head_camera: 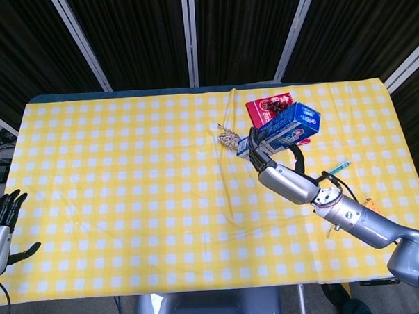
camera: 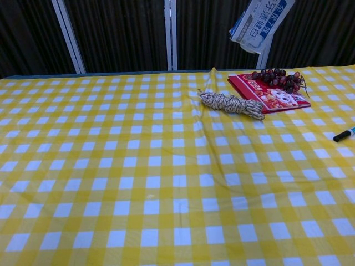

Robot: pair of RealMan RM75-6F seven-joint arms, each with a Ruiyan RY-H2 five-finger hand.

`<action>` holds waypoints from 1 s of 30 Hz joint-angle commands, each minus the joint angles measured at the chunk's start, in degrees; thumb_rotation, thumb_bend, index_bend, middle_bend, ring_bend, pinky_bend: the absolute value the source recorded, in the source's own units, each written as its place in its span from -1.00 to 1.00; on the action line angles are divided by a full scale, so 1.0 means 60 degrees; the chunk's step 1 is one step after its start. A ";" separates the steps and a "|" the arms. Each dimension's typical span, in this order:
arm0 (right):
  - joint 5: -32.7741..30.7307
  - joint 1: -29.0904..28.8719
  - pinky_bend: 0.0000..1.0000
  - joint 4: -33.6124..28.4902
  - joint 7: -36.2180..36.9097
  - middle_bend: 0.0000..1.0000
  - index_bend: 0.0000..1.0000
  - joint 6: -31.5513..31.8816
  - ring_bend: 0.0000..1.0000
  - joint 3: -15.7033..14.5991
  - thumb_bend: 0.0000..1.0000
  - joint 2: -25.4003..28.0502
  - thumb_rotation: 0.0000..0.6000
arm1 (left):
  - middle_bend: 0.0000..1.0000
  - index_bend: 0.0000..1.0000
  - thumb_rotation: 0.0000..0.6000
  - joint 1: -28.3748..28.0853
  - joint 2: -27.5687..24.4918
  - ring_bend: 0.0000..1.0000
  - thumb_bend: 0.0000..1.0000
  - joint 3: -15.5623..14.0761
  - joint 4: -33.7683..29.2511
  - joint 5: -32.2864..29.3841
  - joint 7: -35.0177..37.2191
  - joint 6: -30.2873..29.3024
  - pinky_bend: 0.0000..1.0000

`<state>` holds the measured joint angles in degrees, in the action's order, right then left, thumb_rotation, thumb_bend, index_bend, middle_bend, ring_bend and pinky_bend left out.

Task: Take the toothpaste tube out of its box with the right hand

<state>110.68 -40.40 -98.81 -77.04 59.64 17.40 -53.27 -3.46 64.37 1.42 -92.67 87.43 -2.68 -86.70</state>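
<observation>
Two hands are seen in the head view, and only one is occupied. The toothpaste box (head_camera: 281, 131) is held aloft by the right hand (head_camera: 283, 178), whose fingers (head_camera: 254, 144) are curled around the box's lower left end; the box is tilted, its right end raised higher, and it hangs above the yellow checked tablecloth (head_camera: 127, 174), clear of the surface. In the chest view only the lower end of the box (camera: 260, 23) is shown, at the top edge of the frame, with its flap end pointing down. The toothpaste tube itself cannot be made out — whether it sits inside the box cannot be told.

The left hand (head_camera: 0, 225) is kept at the table's near left edge, fingers spread and nothing held.

On the cloth, a coil of rope (camera: 231, 104) is laid just left of a red packet (camera: 269, 91), on whose far edge a bunch of dark grapes (camera: 277, 77) rests. A green marker (camera: 344, 134) is placed well to the right (cut by the frame edge in the chest view), and an orange tape measure (head_camera: 370, 203) is partly hidden behind the right forearm.
</observation>
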 commanded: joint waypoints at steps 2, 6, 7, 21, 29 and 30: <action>-0.0077 0.0045 -0.68 -0.0064 -0.0006 -0.38 -0.09 -0.0027 -0.63 -0.0011 -0.26 0.0030 1.00 | -1.00 -1.00 1.00 0.0008 -0.0003 -1.00 -1.00 0.0004 -0.0007 0.0006 -0.0006 -0.0027 -1.00; -0.0134 0.0088 -0.69 -0.0079 0.0041 -0.38 -0.10 0.0002 -0.64 -0.0035 -0.26 -0.0001 1.00 | -1.00 -1.00 1.00 0.0008 -0.0012 -1.00 -1.00 0.0005 -0.0012 -0.0001 0.0009 -0.0024 -1.00; -0.0146 0.0101 -0.68 -0.0074 0.0057 -0.37 -0.10 0.0014 -0.64 -0.0047 -0.26 -0.0018 1.00 | -1.00 -1.00 1.00 0.0007 -0.0016 -1.00 -1.00 0.0004 -0.0014 0.0000 0.0017 -0.0023 -1.00; -0.0880 0.0433 -0.65 0.0191 0.1217 -0.34 -0.09 0.1067 -0.65 0.0184 -0.25 -0.0492 1.00 | -1.00 -1.00 1.00 0.0001 -0.0022 -1.00 -1.00 0.0020 -0.0012 -0.0041 0.0037 -0.0009 -1.00; -0.4008 0.0839 -0.61 -0.0654 0.4456 -0.31 -0.07 0.0925 -0.62 0.0320 -0.25 -0.1412 1.00 | -1.00 -1.00 1.00 -0.0015 -0.0016 -1.00 -1.00 0.0005 -0.0027 -0.0030 0.0002 0.0023 -1.00; -0.4276 0.0844 -0.61 -0.0723 0.4632 -0.31 -0.07 0.0821 -0.62 0.0279 -0.25 -0.1520 1.00 | -1.00 -1.00 1.00 -0.0017 -0.0011 -1.00 -1.00 0.0004 -0.0028 -0.0030 -0.0012 0.0028 -1.00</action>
<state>94.08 -36.67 -99.80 -57.75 66.28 19.20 -58.97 -3.56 64.29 1.45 -92.83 87.25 -2.72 -86.55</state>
